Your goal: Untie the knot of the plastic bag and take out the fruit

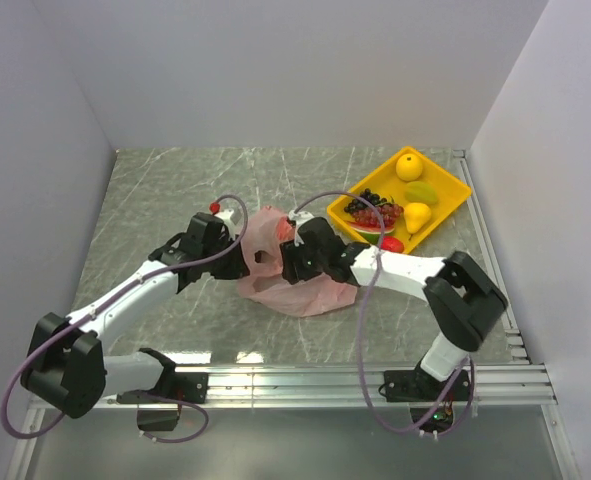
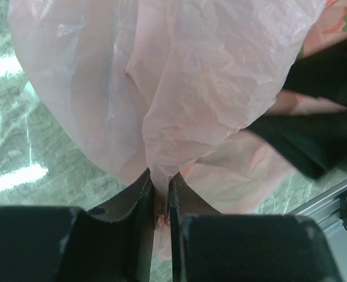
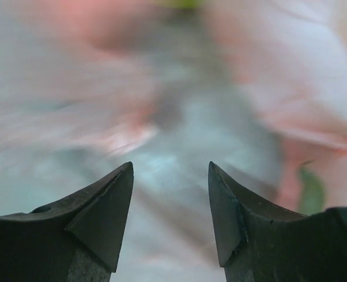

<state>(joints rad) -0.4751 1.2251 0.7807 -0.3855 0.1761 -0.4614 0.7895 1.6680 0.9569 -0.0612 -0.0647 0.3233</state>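
Note:
The pink plastic bag (image 1: 305, 290) lies crumpled in the middle of the table between both arms. My left gripper (image 1: 239, 258) is at the bag's left side. In the left wrist view it (image 2: 160, 177) is shut on a fold of the bag (image 2: 179, 88). My right gripper (image 1: 291, 264) is at the bag's middle, open and empty (image 3: 170, 170), with blurred pink plastic (image 3: 290, 88) just ahead. I see no knot. A citrus (image 1: 409, 166), a mango (image 1: 421, 192) and a pear (image 1: 416, 216) lie in the yellow tray (image 1: 459, 190).
The tray stands at the back right and also holds grape bunches (image 1: 373, 210), with a small red fruit (image 1: 392, 244) at its near edge. A metal rail (image 1: 355, 382) runs along the table's near edge. White walls close the left, back and right.

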